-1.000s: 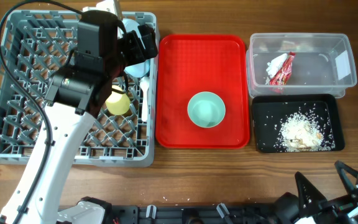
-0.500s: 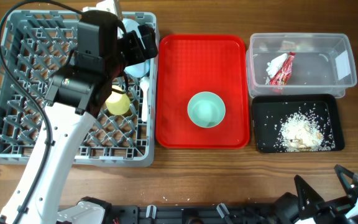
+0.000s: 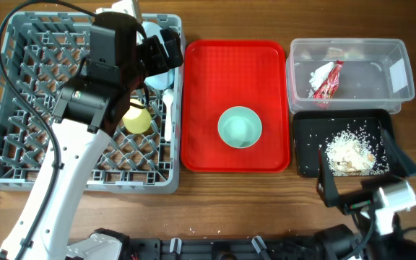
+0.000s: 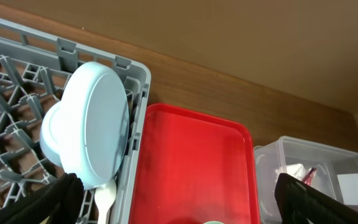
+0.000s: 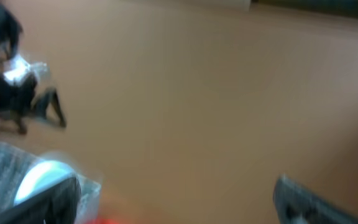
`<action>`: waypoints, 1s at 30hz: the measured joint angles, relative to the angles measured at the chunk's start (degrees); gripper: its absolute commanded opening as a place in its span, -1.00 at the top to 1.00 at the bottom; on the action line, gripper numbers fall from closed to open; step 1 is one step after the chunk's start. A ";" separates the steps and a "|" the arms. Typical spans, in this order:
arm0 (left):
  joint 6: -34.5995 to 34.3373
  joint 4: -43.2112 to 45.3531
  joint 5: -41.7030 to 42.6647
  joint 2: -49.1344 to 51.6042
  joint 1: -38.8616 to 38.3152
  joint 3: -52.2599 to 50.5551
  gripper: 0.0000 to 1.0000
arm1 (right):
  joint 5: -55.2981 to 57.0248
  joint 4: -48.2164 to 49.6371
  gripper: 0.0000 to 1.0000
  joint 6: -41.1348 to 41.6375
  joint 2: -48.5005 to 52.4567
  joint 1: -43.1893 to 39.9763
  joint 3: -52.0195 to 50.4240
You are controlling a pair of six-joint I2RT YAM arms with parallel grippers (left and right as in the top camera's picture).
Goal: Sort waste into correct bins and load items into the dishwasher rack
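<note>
The grey dishwasher rack (image 3: pixel 20 108) holds a yellow cup (image 3: pixel 137 119), a pale blue plate (image 4: pixel 98 124) standing on edge, a small pale blue bowl (image 4: pixel 53 134) behind it and a white spoon (image 4: pixel 104 196). My left gripper (image 3: pixel 166 52) hovers over the rack's right edge, open and empty (image 4: pixel 185 208). A mint-green bowl (image 3: pixel 240 127) stands on the red tray (image 3: pixel 193 101). The clear tub (image 3: pixel 352 47) holds the snack wrapper (image 3: pixel 328 81) and tissue (image 3: pixel 321 71). Food scraps (image 3: pixel 349 152) lie in the black tray (image 3: pixel 309 133). My right gripper (image 3: pixel 363 173) is open at that tray's front edge; its wrist view (image 5: pixel 173 205) is blurred.
The red tray lies between the rack and the two bins. The tub (image 4: pixel 316 168) sits behind the black tray at the right. Bare wooden table runs along the front edge (image 3: pixel 230 202).
My right arm has swung up from the bottom edge and its open fingers now reach over the front of the black tray. The left arm has not moved.
</note>
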 measured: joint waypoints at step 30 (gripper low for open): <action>0.00 -1.90 -0.02 -0.63 0.00 -0.17 -1.00 | -1.95 6.40 -0.99 2.32 -3.17 -0.61 -31.15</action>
